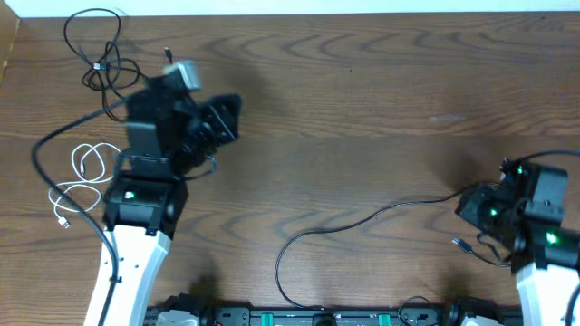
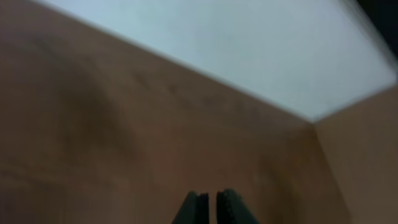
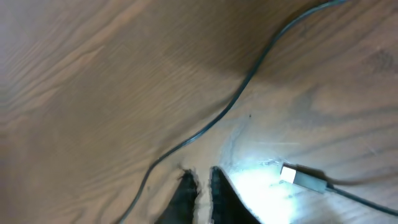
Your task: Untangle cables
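Since the three cables already lie well apart, treat this step as laying each one out straight rather than tugging at knots.

From overhead, the coiled black cable (image 1: pixel 98 56) sits in the far left corner. The white cable (image 1: pixel 77 172) loops by the left edge, partly under the left arm. The long black cable (image 1: pixel 362 217) runs from the near edge towards the right edge, and its plug (image 1: pixel 460 243) lies just beside the right gripper (image 1: pixel 467 208). The left gripper (image 1: pixel 225 116) hangs over bare wood, pointing towards the middle.

The left wrist view is blurred. Its fingers (image 2: pixel 194 208) sit almost pressed together on nothing, and no cable shows.

In the right wrist view, the fingers (image 3: pixel 186 190) are drawn close with only a slit between them, pinching nothing. The long black cable passes to their left and the plug lies to their right. Spread them before you descend, and take the cord near the plug so it doesn't drag into a loop.
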